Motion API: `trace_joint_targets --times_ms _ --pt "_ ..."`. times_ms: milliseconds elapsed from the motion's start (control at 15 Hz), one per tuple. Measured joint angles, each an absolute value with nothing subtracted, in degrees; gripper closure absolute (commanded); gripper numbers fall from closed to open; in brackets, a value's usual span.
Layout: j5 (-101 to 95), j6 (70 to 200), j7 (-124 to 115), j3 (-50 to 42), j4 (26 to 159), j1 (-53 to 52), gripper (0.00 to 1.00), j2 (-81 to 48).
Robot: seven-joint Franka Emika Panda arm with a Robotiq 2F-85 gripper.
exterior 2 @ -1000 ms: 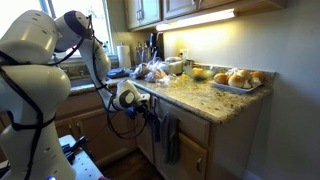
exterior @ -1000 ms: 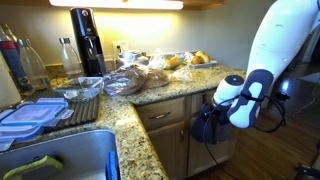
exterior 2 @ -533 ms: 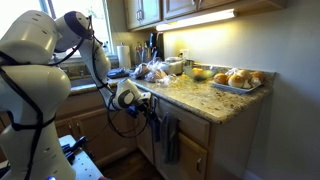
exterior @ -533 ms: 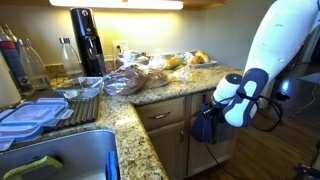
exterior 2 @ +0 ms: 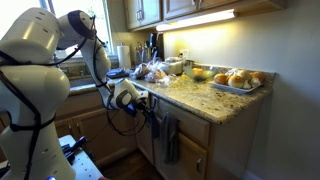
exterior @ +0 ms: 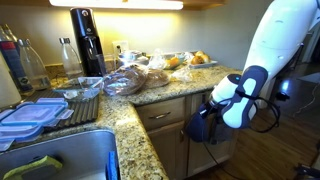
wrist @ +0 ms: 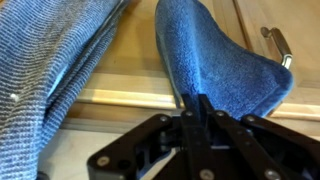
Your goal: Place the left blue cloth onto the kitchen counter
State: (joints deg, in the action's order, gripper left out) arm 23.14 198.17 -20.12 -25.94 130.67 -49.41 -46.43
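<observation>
In the wrist view the right blue cloth (wrist: pixel 215 55), a saturated royal blue, hangs against the wooden cabinet front. My gripper (wrist: pixel 193 105) is shut on its upper part, and the fabric bunches toward the jaws. In both exterior views the gripper (exterior: pixel 208 112) (exterior 2: pixel 149 110) sits just below the rounded edge of the speckled granite kitchen counter (exterior: pixel 155 95) (exterior 2: pixel 205 98). The cloth (exterior: pixel 203 128) (exterior 2: pixel 156 127) looks dark there, hanging in front of the cabinet door.
A duller greyish-blue towel (wrist: pixel 45 70) (exterior 2: pixel 171 140) hangs beside the held cloth. A metal cabinet handle (wrist: pixel 276 45) is close by. On the counter are bagged bread (exterior: pixel 125 80), a tray of pastries (exterior 2: pixel 235 78), a soda maker (exterior: pixel 87 40), plastic lids (exterior: pixel 30 115) and a sink (exterior: pixel 60 160).
The jaws have gone from open to shut, pinching the royal blue cloth. The gripper has shifted slightly along the cabinet front.
</observation>
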Motion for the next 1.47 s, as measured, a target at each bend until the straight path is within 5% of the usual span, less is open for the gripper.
trace_joint_targets --times_ms 867,1467 --pt "22.9 190.7 -9.4 -19.9 138.1 -43.4 0.92 -31.6" --pt "22.8 184.0 -6.3 -29.3 142.9 -51.6 0.92 -23.7"
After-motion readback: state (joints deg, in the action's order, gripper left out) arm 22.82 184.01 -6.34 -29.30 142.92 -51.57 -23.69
